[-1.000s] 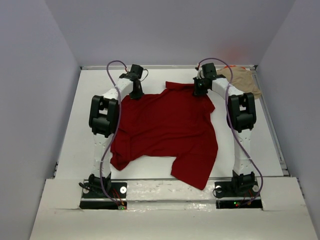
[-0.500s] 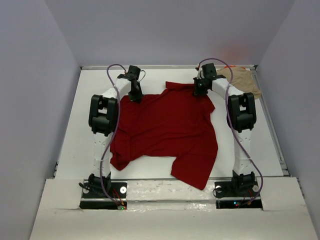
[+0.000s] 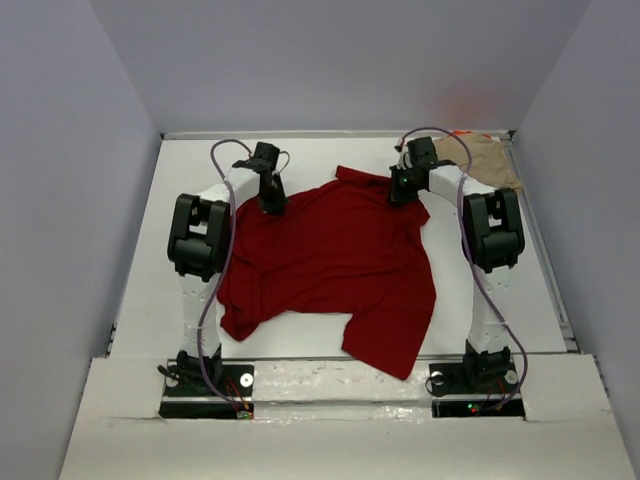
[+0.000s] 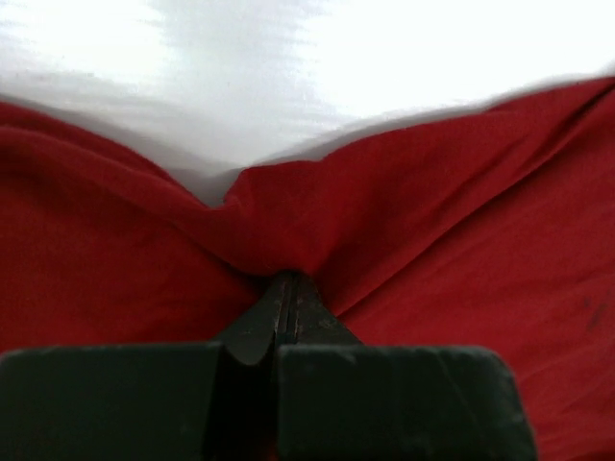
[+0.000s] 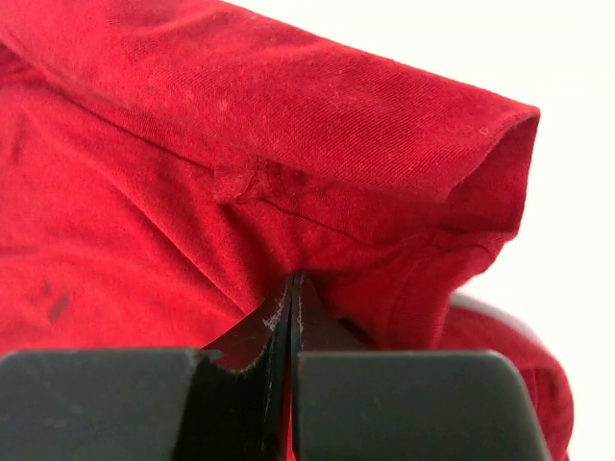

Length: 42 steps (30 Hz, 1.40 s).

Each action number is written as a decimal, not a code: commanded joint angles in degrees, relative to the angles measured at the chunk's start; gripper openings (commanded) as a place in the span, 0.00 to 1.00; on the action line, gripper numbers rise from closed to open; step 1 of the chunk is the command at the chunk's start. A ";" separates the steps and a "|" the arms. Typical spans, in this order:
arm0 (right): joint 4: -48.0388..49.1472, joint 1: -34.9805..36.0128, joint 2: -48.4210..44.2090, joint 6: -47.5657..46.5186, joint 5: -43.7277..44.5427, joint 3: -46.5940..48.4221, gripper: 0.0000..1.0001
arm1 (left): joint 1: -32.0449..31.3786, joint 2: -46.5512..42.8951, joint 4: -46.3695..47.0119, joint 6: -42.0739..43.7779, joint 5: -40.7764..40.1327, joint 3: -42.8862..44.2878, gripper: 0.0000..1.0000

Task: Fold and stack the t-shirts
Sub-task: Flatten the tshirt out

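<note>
**Dark red t-shirt** (image 3: 330, 265): lies spread on the white surface (image 3: 140, 280), approx. centre, between the two arms. The far edge is gathered at two grip pts. The near hem is uneven, and one flap reaches toward the near edge on the right-arm side.

**Left gripper** (image 4: 286, 293): jaws closed on the far-left edge of the dark red t-shirt. In the wrist view the tips are pressed together with cloth pinched between them. Folds radiate from the pinch, and bare surface shows just beyond the cloth edge.

**Right gripper** (image 5: 292, 288): jaws closed on the far-right part of the same shirt, at a sleeve. In the wrist view the tips meet with fabric between them. The hemmed sleeve opening is folded over just above the tips.

**Tan t-shirt** (image 3: 492, 162): crumpled in the far-right corner of the surface, behind the right arm and apart from the red shirt.

**Orange fabric** (image 3: 462, 133): a thin sliver at the tan shirt's far edge, next to the rear wall. No further detail can be made out.
</note>
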 commanded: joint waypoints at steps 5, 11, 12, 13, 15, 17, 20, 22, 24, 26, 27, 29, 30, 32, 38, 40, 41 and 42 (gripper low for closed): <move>1.70 -0.08 -7.40 1.18 1.01 -9.59 0.00 | -0.49 -6.16 -2.64 -1.02 0.10 -10.29 0.00; 2.05 -0.08 -9.42 1.44 1.62 -12.07 0.00 | -0.23 -10.91 -2.02 -1.29 -1.30 -15.31 0.00; 2.14 -0.08 -9.68 1.44 1.88 -12.50 0.00 | -0.05 -11.35 -2.02 -1.29 -1.39 -15.31 0.00; 2.23 -0.08 -10.04 1.35 1.88 -12.59 0.00 | 0.30 -11.35 -2.02 -1.20 -1.48 -15.14 0.00; 2.67 -0.08 -10.21 0.91 2.15 -12.07 0.00 | 0.56 -11.27 -2.29 -1.11 -1.92 -14.26 0.00; 2.58 -0.08 -9.95 0.04 2.41 -10.67 0.03 | 0.74 -10.65 -2.46 -0.94 -1.74 -13.30 0.00; 2.41 -0.08 -9.86 -0.41 2.85 -6.72 0.25 | 0.74 -8.72 -3.25 -0.59 -1.65 -9.35 0.00; 1.62 -0.08 -9.69 -0.49 2.50 -4.34 0.30 | 0.83 -8.10 -3.51 -0.32 -1.74 -7.94 0.00; -0.57 -0.08 -8.64 -0.67 2.41 -0.13 0.32 | 0.74 -7.49 -4.13 -0.06 -2.00 -5.75 0.00; -2.25 -0.08 -7.93 -1.20 2.59 4.25 0.38 | 0.74 -7.40 -4.48 0.20 -2.27 -4.59 0.00; -3.12 -0.08 -7.58 -1.28 2.94 5.32 0.39 | 0.74 -7.05 -4.66 0.38 -2.18 -3.37 0.00; -4.18 -0.08 -7.14 -1.46 3.20 7.43 0.41 | 0.65 -6.78 -5.18 0.56 -2.53 -2.31 0.00; -5.23 -0.08 -6.53 -1.55 2.94 9.36 0.41 | 0.74 -6.70 -5.19 0.90 -2.45 -1.61 0.00; -6.38 -0.08 -6.00 -1.55 2.41 10.78 0.41 | 0.74 -6.61 -5.97 1.26 -2.97 -0.20 0.00; -5.24 -0.08 -6.61 -0.32 0.48 6.31 0.40 | 0.74 -7.31 -7.56 2.05 -6.75 2.18 0.00; -4.19 -0.08 -7.05 -0.06 -0.22 4.54 0.39 | 0.74 -7.40 -7.82 2.23 -6.93 2.97 0.00; -3.75 -0.08 -7.31 0.21 -0.40 2.80 0.38 | 0.74 -7.31 -7.82 2.23 -6.84 3.06 0.00; -3.40 -0.08 -7.92 0.38 -0.49 1.92 0.38 | 0.65 -7.22 -7.82 2.23 -6.84 3.14 0.00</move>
